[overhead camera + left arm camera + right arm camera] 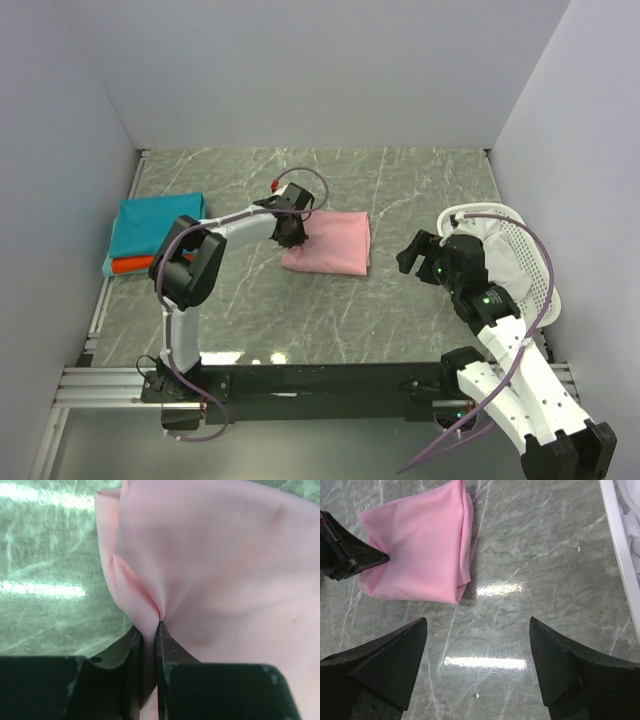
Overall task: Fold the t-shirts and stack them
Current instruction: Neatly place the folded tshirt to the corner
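Note:
A folded light pink t-shirt [330, 241] lies in the middle of the table; it also shows in the left wrist view [225, 570] and the right wrist view [420, 555]. My left gripper [291, 234] is shut on the pink shirt's left edge, the cloth pinched between the jaws [150, 630]. A folded teal t-shirt [155, 225] lies on an orange-red t-shirt [128, 265] at the far left. My right gripper [418, 255] is open and empty above bare table, right of the pink shirt [477, 645]. White cloth [490, 235] lies in the basket.
A white perforated basket [535, 270] stands at the right edge, its rim in the right wrist view [620, 545]. White walls close in the table on the left, back and right. A black rail [320, 382] runs along the near edge.

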Action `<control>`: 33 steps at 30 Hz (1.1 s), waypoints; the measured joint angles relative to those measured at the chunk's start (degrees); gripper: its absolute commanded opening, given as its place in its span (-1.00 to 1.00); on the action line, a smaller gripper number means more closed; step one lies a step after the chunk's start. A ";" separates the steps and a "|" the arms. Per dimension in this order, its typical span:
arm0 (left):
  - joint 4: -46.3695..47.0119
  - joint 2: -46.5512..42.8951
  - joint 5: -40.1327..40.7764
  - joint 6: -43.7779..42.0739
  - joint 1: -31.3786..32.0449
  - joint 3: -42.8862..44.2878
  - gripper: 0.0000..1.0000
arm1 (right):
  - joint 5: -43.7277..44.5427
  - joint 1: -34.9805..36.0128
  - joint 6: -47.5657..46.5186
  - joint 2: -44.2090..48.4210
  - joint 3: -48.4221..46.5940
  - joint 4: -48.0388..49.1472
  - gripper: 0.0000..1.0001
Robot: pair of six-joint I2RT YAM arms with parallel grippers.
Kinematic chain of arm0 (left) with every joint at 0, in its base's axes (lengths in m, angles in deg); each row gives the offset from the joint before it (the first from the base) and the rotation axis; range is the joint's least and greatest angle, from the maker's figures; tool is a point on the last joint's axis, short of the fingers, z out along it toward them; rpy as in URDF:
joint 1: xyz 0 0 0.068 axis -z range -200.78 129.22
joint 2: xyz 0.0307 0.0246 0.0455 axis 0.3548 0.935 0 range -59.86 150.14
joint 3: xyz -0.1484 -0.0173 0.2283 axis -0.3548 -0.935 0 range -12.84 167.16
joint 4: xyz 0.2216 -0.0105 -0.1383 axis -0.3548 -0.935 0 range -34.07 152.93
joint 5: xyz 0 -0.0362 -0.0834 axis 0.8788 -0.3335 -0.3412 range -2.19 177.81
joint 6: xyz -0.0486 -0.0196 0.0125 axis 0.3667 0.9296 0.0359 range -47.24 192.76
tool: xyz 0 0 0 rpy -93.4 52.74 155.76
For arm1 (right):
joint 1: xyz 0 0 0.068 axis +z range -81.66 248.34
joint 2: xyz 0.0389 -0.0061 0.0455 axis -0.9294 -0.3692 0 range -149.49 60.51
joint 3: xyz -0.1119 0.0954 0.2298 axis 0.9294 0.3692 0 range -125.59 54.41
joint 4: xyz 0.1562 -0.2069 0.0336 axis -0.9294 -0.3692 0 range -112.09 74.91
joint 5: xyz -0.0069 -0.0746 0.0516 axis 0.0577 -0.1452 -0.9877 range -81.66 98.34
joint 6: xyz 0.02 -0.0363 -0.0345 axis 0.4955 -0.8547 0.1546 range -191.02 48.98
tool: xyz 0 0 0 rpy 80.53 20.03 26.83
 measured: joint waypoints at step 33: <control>-1.09 -18.82 25.55 -52.76 -13.53 -5.27 -0.99 | -0.66 -0.50 -0.70 -2.62 3.30 2.86 0.78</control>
